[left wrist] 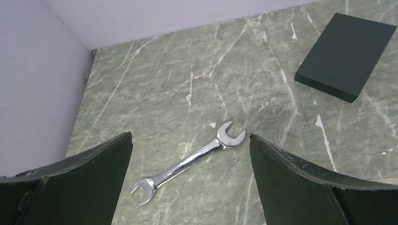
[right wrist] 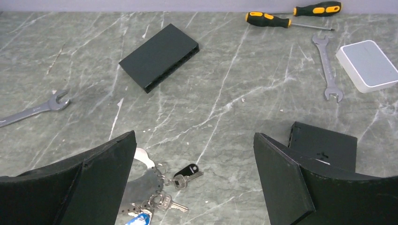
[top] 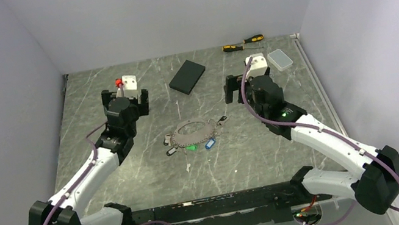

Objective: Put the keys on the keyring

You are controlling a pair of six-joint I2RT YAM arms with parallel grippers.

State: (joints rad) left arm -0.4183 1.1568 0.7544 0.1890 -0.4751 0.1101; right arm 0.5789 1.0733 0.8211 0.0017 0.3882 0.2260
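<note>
Left gripper: jaws released, empty; a silver open-ended steel wrench lies between them. Right gripper: jaws released, empty. The large thin silver keyring lies beside its left jaw. The coloured-head silver keys cluster along it, apparently threaded. Task judged near complete.

Reaching forward with the left arm and the right arm, bending both at the elbow. Pointing the wrists ahead and downward. Holding the left gripper and the right gripper with jaws wide apart, gripping nothing.
</note>
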